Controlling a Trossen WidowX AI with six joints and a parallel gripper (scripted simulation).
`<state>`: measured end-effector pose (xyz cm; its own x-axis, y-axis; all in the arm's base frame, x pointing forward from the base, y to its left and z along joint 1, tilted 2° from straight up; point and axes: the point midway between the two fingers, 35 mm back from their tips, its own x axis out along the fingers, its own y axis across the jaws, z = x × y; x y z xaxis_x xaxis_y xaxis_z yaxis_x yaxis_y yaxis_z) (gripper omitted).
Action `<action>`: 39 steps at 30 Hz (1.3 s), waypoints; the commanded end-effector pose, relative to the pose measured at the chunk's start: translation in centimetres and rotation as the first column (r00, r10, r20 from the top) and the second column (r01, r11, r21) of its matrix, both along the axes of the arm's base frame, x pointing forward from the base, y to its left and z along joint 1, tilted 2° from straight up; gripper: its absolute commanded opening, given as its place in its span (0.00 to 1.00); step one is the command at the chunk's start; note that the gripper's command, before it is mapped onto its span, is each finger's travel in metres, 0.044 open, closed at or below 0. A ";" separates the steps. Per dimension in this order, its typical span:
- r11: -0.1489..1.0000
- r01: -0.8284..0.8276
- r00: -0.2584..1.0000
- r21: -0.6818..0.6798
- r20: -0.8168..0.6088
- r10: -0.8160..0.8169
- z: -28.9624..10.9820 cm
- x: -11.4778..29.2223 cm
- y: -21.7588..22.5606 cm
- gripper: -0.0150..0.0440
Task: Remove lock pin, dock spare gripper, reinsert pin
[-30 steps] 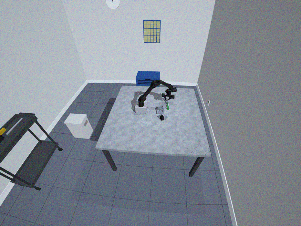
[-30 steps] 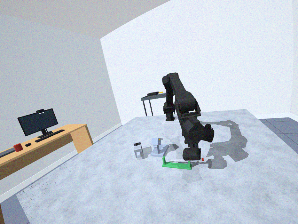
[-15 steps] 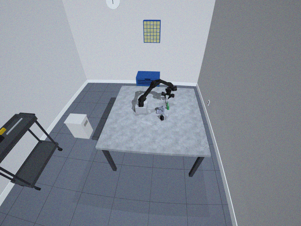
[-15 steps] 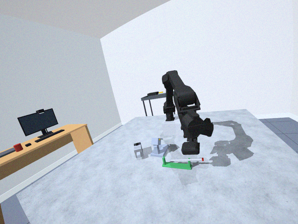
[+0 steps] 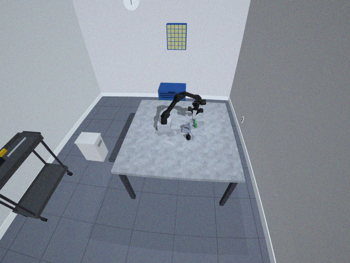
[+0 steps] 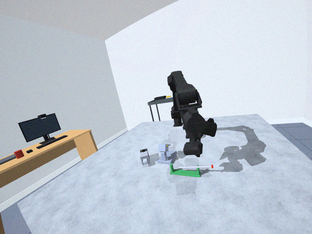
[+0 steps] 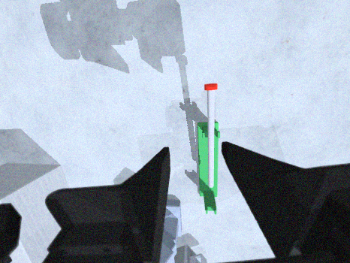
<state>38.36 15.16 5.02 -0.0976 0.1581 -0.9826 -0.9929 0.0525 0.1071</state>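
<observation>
The white lock pin point(image 6: 195, 166) point(image 7: 211, 128) with a red head point(image 6: 212, 166) point(image 7: 210, 86) lies across a green cradle point(image 6: 185, 172) point(image 7: 203, 150) point(image 5: 195, 123) on the table. My gripper point(image 7: 195, 149) point(image 6: 192, 152) point(image 5: 195, 112) hangs a little above the cradle. Its fingers are open, stand to either side of the pin's line and hold nothing. The grey mount point(image 6: 164, 151) point(image 5: 186, 127) with its socket stands just left of the cradle. The small spare gripper point(image 6: 144, 156) point(image 5: 188, 136) stands beyond the mount, apart from it.
The arm rises from a white base block point(image 5: 163, 126) on the grey table point(image 5: 175, 158). A blue toolbox point(image 5: 171, 91) stands on the floor behind the table. The mount is close to my left finger.
</observation>
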 end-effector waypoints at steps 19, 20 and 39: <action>1.000 0.011 0.992 -0.004 0.128 -0.011 -3.0 1.3 -3.3 0.56; 1.000 0.011 0.992 -0.004 0.128 -0.011 -3.1 1.3 -3.3 0.56; 1.000 0.011 0.992 -0.004 0.128 -0.011 -6.2 1.5 -3.2 0.56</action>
<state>39.95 12.04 -0.47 0.0365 0.1590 -0.9866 -0.9977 0.0623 -0.0269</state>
